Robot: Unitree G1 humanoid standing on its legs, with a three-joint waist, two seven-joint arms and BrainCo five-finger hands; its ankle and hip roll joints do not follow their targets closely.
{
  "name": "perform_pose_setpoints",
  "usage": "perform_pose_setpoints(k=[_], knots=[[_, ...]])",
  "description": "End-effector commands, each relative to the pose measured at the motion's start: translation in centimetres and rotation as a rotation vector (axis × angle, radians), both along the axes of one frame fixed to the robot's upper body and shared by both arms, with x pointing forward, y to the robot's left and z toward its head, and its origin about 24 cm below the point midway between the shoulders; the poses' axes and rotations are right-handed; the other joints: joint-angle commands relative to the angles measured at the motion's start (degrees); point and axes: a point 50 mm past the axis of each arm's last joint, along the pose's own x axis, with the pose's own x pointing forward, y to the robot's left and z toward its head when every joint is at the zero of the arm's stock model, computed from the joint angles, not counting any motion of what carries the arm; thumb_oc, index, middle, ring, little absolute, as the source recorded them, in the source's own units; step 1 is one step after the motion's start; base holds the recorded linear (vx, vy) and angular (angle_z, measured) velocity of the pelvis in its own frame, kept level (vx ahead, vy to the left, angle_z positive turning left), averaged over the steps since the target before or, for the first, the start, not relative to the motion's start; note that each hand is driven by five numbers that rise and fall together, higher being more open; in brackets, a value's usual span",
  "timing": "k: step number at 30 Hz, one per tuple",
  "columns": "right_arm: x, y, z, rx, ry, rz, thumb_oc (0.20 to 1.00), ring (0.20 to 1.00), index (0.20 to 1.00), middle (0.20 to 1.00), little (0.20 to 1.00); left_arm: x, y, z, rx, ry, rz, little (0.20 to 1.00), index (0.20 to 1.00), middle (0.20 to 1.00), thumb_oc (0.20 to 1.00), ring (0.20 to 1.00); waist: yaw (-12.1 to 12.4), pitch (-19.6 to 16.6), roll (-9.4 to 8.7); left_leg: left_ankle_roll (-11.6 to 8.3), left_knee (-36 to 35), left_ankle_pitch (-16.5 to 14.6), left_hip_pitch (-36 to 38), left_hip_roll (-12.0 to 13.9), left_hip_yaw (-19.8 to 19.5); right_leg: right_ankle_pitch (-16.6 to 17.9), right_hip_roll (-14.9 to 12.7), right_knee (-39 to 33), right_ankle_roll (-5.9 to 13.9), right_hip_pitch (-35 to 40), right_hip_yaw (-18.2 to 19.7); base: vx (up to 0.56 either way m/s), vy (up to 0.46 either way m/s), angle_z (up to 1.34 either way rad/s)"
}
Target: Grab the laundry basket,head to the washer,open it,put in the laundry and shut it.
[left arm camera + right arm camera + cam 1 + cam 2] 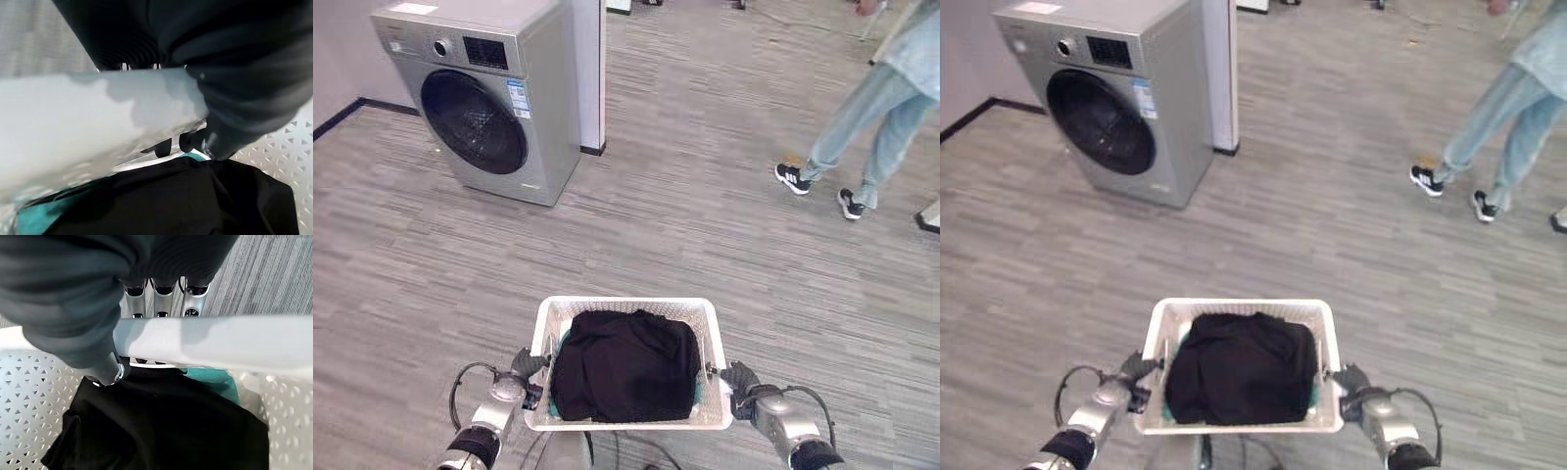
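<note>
Held low in front, white basket (pixel 713 338) between the two hands, long axis running left to right, open top facing up. Left hand (pixel 527 364) curled around the left rim, right hand (pixel 740 377) curled around the right rim, fingers hooked over the edge. Inside, black cloth (pixel 625 364) heaped over a teal piece (pixel 212 378). Washer (pixel 480 93) well apart, ahead to the left on the floor (pixel 705 215), round door closed. Person (pixel 871 117) standing far right.
</note>
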Motion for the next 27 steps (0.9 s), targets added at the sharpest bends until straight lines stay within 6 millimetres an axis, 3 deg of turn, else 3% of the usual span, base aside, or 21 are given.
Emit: perform_pose_setpoints(k=[1, 2, 3, 8, 10, 11, 13, 14, 15, 19, 27], knots=[[2.0, -0.9, 2.2, 0.117, -0.145, -0.064, 0.2, 0.2, 0.2, 0.2, 0.2, 3.2, 0.1, 4.0, -0.169, -0.241, 0.017, 0.2, 0.2, 0.2, 0.2, 0.2, 2.38, -3.22, 0.6, -0.06, 8.02, -4.62, -2.64, -0.24, 1.54, 2.49, -2.37, 15.19, 5.85, -12.07, -1.55, 0.18, 0.248, -0.38], [2.1, -0.8, 2.2, 0.115, -0.147, -0.062, 0.2, 0.2, 0.2, 0.2, 0.2, 3.3, 0.1, 4.1, -0.17, -0.246, 0.016, 0.2, 0.2, 0.2, 0.2, 0.2, 2.43, -3.07, 0.88, 0.58, 7.95, -5.34, -1.67, -0.55, 1.94, 5.15, -3.21, 19.13, 7.09, -13.77, -2.1, 0.22, 0.32, -0.35], [2.5, -0.5, 2.4, 0.121, -0.157, -0.051, 0.2, 0.2, 0.2, 0.2, 0.2, 3.5, -0.2, 4.3, -0.177, -0.256, 0.006, 0.2, 0.2, 0.2, 0.2, 0.2, 2.1, -2.5, 1.6, 1.67, 7.17, -6.33, 0.86, -1.32, 2.27, 10.06, -4.37, 25.96, 8.44, -17.03, -2.71, 0.16, 0.24, -0.25], [2.7, -0.2, 2.6, 0.122, -0.168, -0.042, 0.2, 0.2, 0.2, 0.2, 0.2, 3.6, -0.6, 4.3, -0.179, -0.257, -0.005, 0.2, 0.2, 0.2, 0.2, 0.2, 1.26, -1.32, 2.86, 2.42, 6.23, -7.51, 3.92, -2.06, 2.11, 11.23, -5.25, 31.66, 8.57, -20.74, -5.29, 0.13, 0.165, 0.13], [2.8, 0.0, 2.6, 0.124, -0.17, -0.03, 0.2, 0.2, 0.2, 0.2, 0.2, 3.9, -0.9, 4.3, -0.174, -0.25, -0.023, 0.2, 0.2, 0.2, 0.2, 0.2, 0.33, -1.32, 2.69, 1.9, 5.22, -8.44, 6.54, -3.48, 1.48, 8.99, -5.68, 21.0, 6.82, -21.73, -6.97, 0.19, 0.035, 0.13], [2.8, 0.0, 2.6, 0.124, -0.17, -0.03, 0.2, 0.2, 0.2, 0.2, 0.2, 3.9, -0.9, 4.3, -0.174, -0.25, -0.023, 0.2, 0.2, 0.2, 0.2, 0.2, 0.29, -1.25, 2.7, 1.9, 5.21, -8.44, 6.61, -3.47, 1.44, 8.99, -5.68, 20.95, 6.82, -21.62, -7.02, 0.14, -0.041, 0.21], [2.9, 0.1, 2.7, 0.118, -0.173, -0.022, 0.2, 0.2, 0.2, 0.2, 0.2, 3.9, -1.0, 4.3, -0.163, -0.248, -0.037, 0.2, 0.2, 0.2, 0.2, 0.2, 0.27, -1.33, 2.37, 0.73, 5.65, -9.94, 7.53, -3.75, 1.7, 10.12, -9.07, 8.05, 6.49, -22.02, -10.67, 0.16, -0.084, 0.22], [3.0, -0.3, 3.0, 0.098, -0.178, -0.014, 0.2, 0.2, 0.2, 0.2, 0.2, 4.3, -0.9, 4.9, -0.149, -0.272, -0.037, 0.2, 0.2, 0.2, 0.2, 0.2, -0.09, -1.11, 1.86, 0.49, 7.89, -10.92, 7.41, -4.15, 1.22, 10.53, -8.45, 7.14, 7.24, -20.21, -7.16, 0.14, -0.088, 0.18], [3.0, -0.2, 2.9, 0.104, -0.173, -0.016, 0.2, 0.2, 0.2, 0.2, 0.2, 4.2, -1.1, 4.5, -0.155, -0.255, -0.046, 0.2, 0.2, 0.2, 0.2, 0.2, 0.16, -1.72, 1.24, 0.46, 7.58, -11.04, 7.67, -4.39, 1.44, 10.45, -8.02, 4.98, 7.09, -19.21, -6.8, 0.13, -0.093, 0.22], [2.2, -0.2, 2.0, 0.105, -0.129, -0.019, 0.2, 0.2, 0.2, 0.2, 0.2, 3.4, -1.4, 3.6, -0.184, -0.226, -0.029, 0.2, 0.2, 0.2, 0.2, 0.2, 0.98, -4.15, 0.74, -0.09, 6.42, -11.45, 8.73, -4.1, 1.9, 10.43, -6.87, -0.37, 6.61, -14.86, -7.97, 0.11, -0.066, 0.22], [1.6, -0.1, 1.7, 0.11, -0.11, -0.002, 0.2, 0.2, 0.2, 0.2, 0.2, 2.8, -1.7, 3.0, -0.205, -0.21, -0.008, 0.2, 0.2, 0.2, 0.2, 0.2, 1.63, -5.21, 0.59, -0.95, 4.01, -10.74, 9.83, -3.12, 1.24, 9.98, -5.52, -4.25, 6.12, -12.22, -8.69, 0.05, -0.064, -0.04]])
